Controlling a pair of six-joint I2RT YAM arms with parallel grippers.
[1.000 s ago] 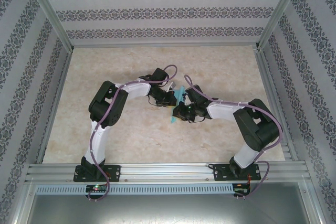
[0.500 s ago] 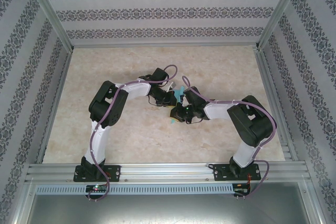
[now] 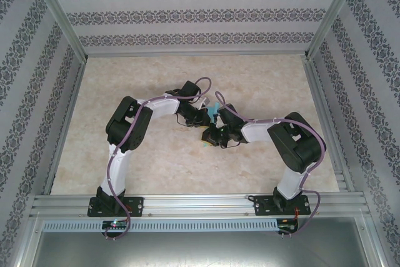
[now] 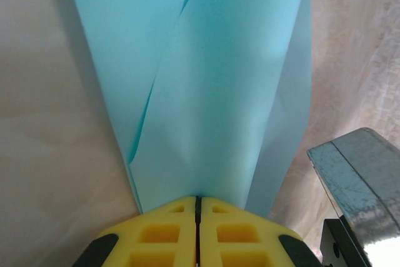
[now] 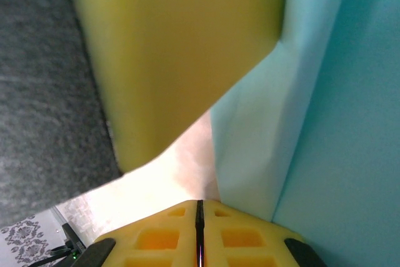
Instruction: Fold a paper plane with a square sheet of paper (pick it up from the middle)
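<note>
1. Pinching the paper point(image 4: 219, 92) is the left gripper point(image 4: 197, 212). Its yellow jaws are pressed flat together, and the folded turquoise layers come straight out of the seam between them.
2. The right gripper point(image 5: 199, 217) is closed just as tight. The paper runs close past one of its fingers, but I cannot tell whether an edge is caught in its seam or only lies against it.
3. Taking the near rail point(image 3: 200, 203) as the mark, the paper is well beyond it, over the middle of the table point(image 3: 269, 92) and about halfway along the rail's length. Both grippers meet there, the left a little farther from the rail than the right.
4. Risks, as I judge them:
   - If the two closed grippers pull or twist out of step this close together, the thin sheet could tear or slip.
   - The layers do not lie flush, since one edge splays open, so a crease pressed now would likely set crooked.
   - If the right gripper has no real hold, the paper may swing about the left pinch and sag.
5. The paper reads as a narrow band. Its long axis runs away from the rail, leaning slightly along it toward the right arm's side. I cannot make out which end is the pointed one.
</note>
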